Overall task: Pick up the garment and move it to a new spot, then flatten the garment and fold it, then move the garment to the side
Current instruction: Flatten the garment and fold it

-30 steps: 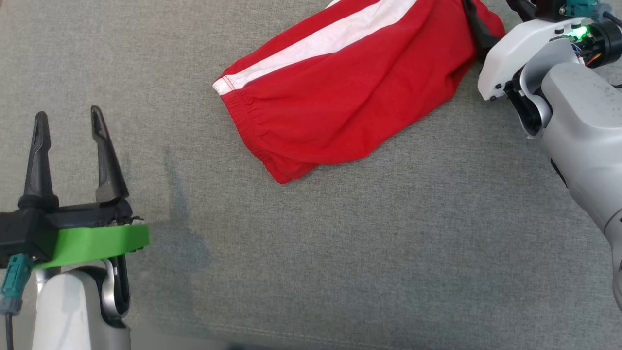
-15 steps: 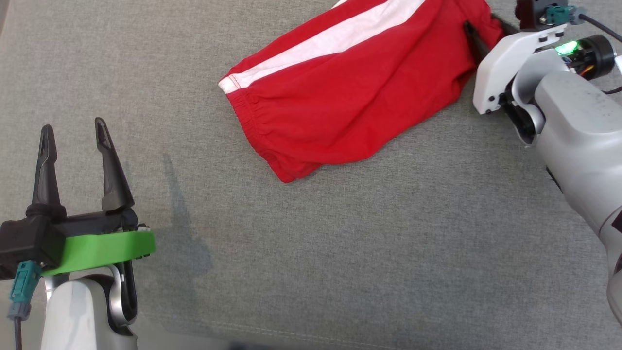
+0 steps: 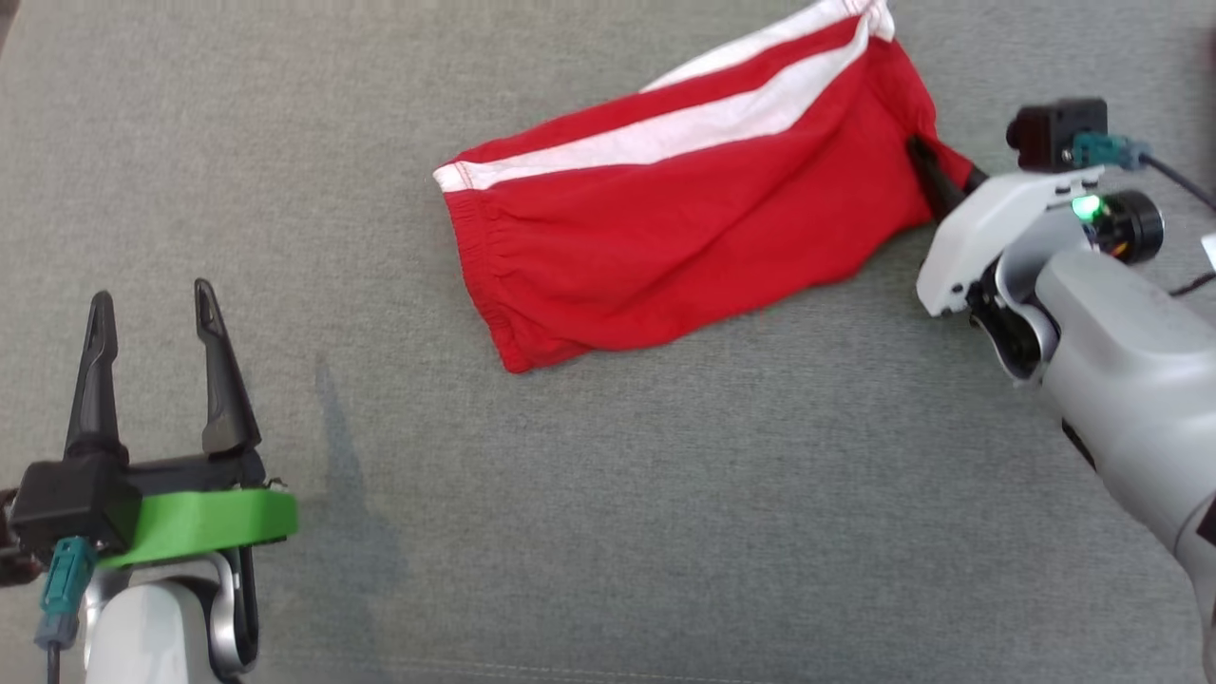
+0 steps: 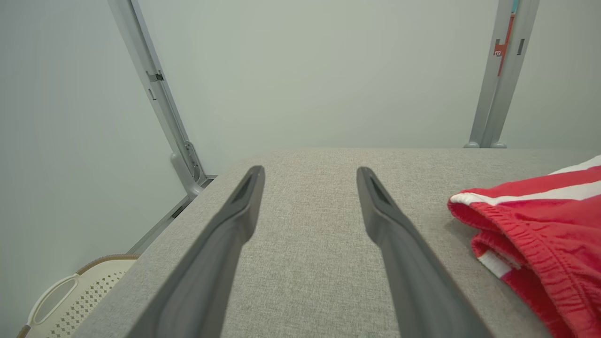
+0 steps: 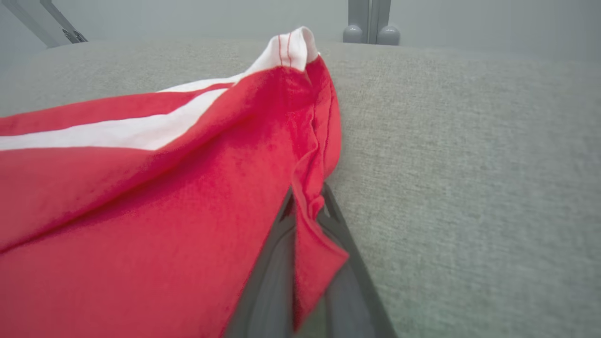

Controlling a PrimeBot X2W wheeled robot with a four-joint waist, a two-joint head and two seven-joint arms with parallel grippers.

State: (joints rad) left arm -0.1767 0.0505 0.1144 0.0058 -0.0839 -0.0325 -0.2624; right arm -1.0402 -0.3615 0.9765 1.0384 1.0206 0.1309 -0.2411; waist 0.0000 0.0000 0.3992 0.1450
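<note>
In the head view the garment (image 3: 665,237) runs off the top edge at 1 o'clock, and the right jaws pinch its edge at 2 o'clock. The left wrist view cuts the garment at 4 o'clock and a pale basket (image 4: 70,295) at 7 o'clock. Its red label (image 4: 498,51) at 1 o'clock is too small to read.

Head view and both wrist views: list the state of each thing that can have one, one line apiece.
garment: lying rumpled on the grey surface, not yet flattened, one edge pinched.
right gripper: shut on the garment's edge, cloth bunched between its fingers.
left gripper: open, empty, apart from the garment.
basket: down beside the surface's corner; contents hidden.
</note>
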